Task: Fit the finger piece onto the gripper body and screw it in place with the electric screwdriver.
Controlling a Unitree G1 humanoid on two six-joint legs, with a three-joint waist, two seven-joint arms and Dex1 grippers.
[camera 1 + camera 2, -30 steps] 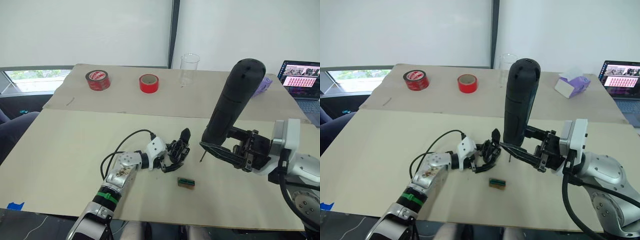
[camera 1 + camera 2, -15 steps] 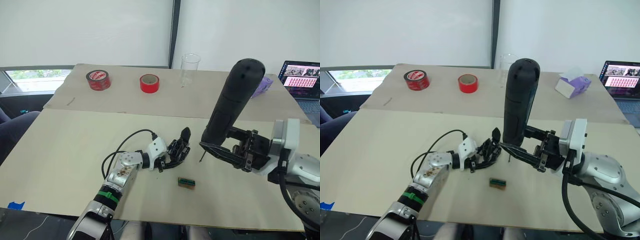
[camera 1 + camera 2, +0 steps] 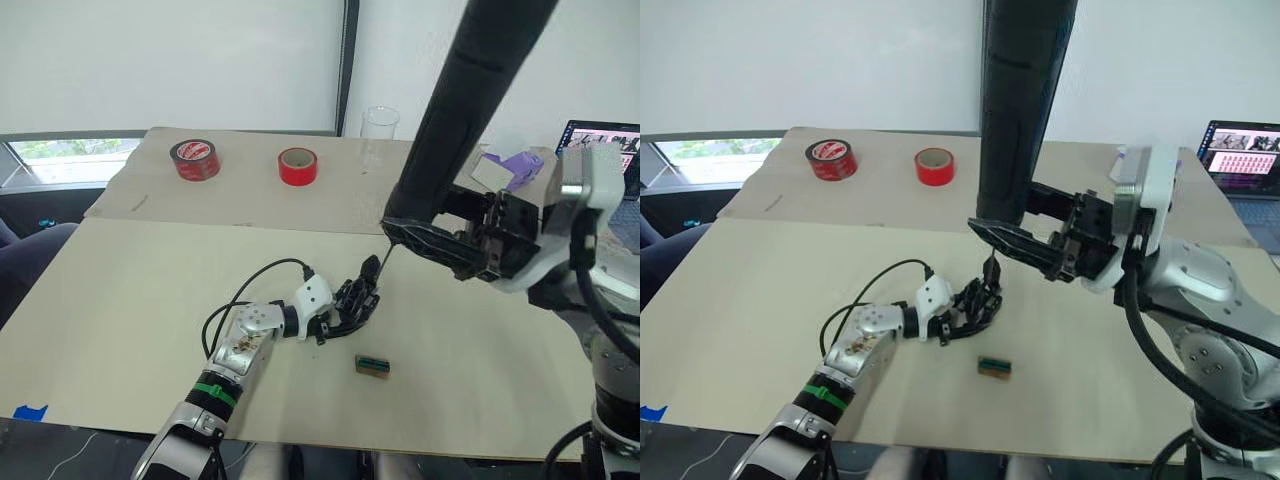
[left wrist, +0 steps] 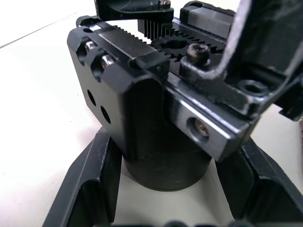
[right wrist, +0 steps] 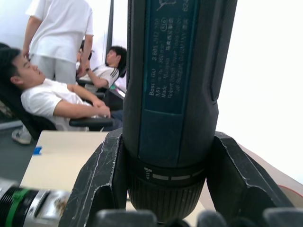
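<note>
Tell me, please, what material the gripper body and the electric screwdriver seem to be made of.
The gripper body looks like black anodised metal with a matte finish: crisp machined edges, toothed racks and bright screw heads. The electric screwdriver, held in the right pincer, looks like moulded plastic: a smooth, dark teal-black casing with printed lettering, though rubber cannot be excluded.

bright, even daylight from the pale window wall behind the table [image 3: 120, 300] leaves only soft shadows, while the electric screwdriver [image 5: 175, 94] sits close and soft-focused against a washed-out white background.
</note>
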